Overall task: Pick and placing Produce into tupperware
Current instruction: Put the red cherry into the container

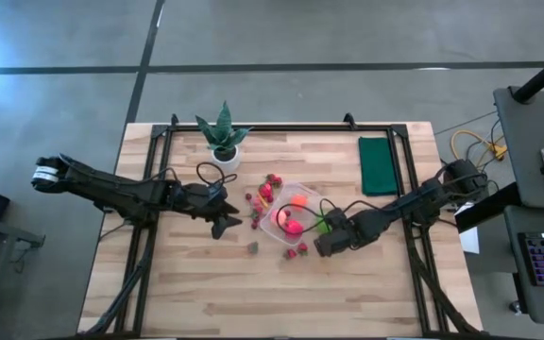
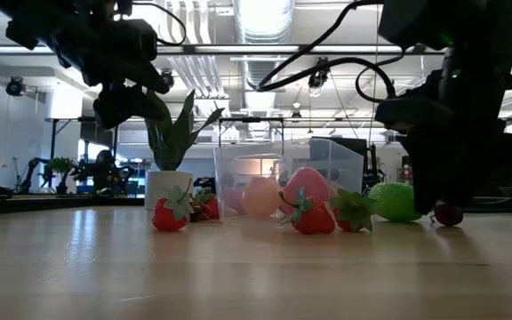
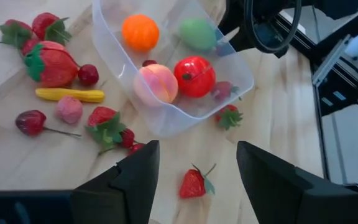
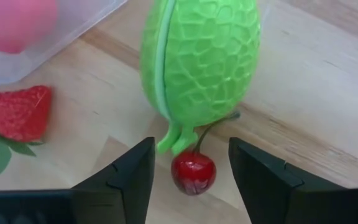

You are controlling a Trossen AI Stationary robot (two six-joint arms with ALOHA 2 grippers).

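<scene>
The clear tupperware tub (image 1: 296, 210) stands mid-table and holds an orange piece (image 3: 140, 32), a peach (image 3: 156, 84) and a red tomato (image 3: 194, 76). Strawberries, cherries and a yellow piece (image 3: 70, 95) lie on the wood around it. My right gripper (image 4: 188, 171) is open and low at the tub's right near corner. Its fingers stand on either side of a red cherry (image 4: 193, 172) without touching it. The cherry lies against a green melon piece (image 4: 197, 62). My left gripper (image 3: 197, 165) is open and raised left of the tub, above a lone strawberry (image 3: 193, 183).
A spiky potted plant (image 1: 223, 140) stands near the far edge, left of centre. A dark green cloth (image 1: 379, 165) lies flat at the far right. A strawberry (image 4: 17, 113) lies beside the tub, close to my right gripper. Bare wood spreads along the near edge (image 1: 272, 302).
</scene>
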